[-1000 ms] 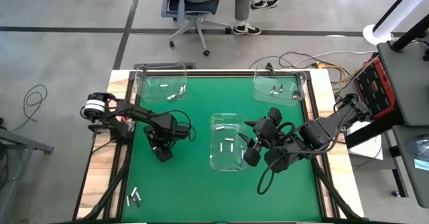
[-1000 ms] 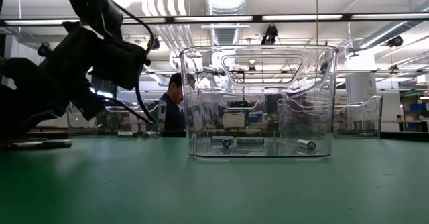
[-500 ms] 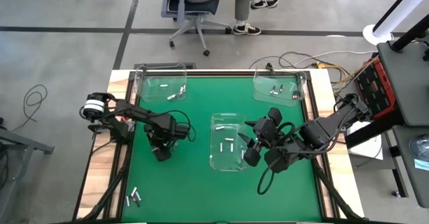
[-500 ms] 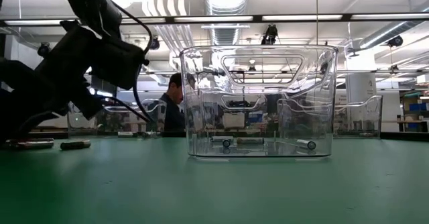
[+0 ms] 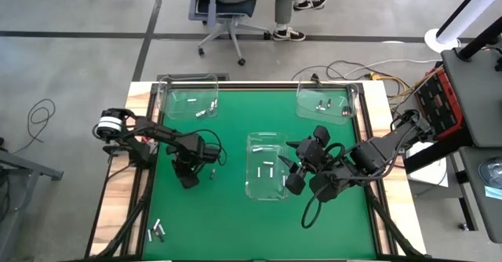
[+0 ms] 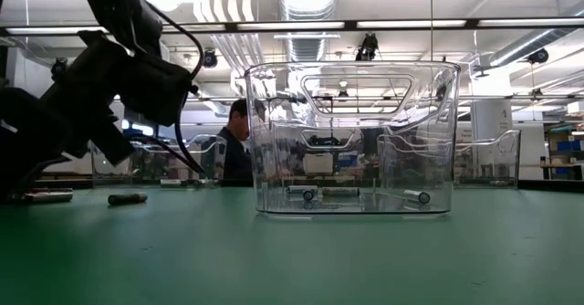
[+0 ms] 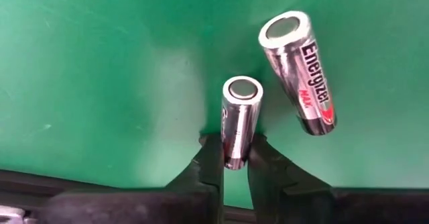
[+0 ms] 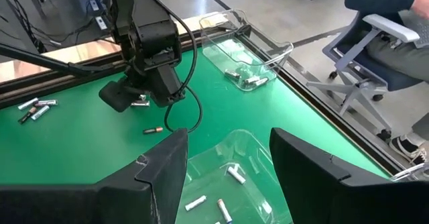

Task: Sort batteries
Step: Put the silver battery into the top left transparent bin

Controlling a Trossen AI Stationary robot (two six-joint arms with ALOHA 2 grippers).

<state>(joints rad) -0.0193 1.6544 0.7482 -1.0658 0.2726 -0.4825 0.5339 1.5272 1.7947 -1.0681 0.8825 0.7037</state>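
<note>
1. The left gripper (image 7: pixel 228 158), left of the centre bin (image 5: pixel 267 168), is clamped on one battery (image 7: pixel 239 120); another battery (image 7: pixel 299 70) lies just beside it.
2. Light, stiff and likely slippery; better gripped mid-barrel.
3. The right gripper (image 8: pixel 228 160) hangs spread above that bin.

Bright, even overhead light on the green worktop (image 5: pixel 235 215) | ceiling strip lamps (image 6: pixel 301 25) glare white in the low view | left arm (image 6: pixel 82 95) a dark silhouette against them | soft shadows beside the close-up batteries (image 7: pixel 239 120) | sheen on the clear bin (image 6: pixel 351 136) | near mat blurred
</note>
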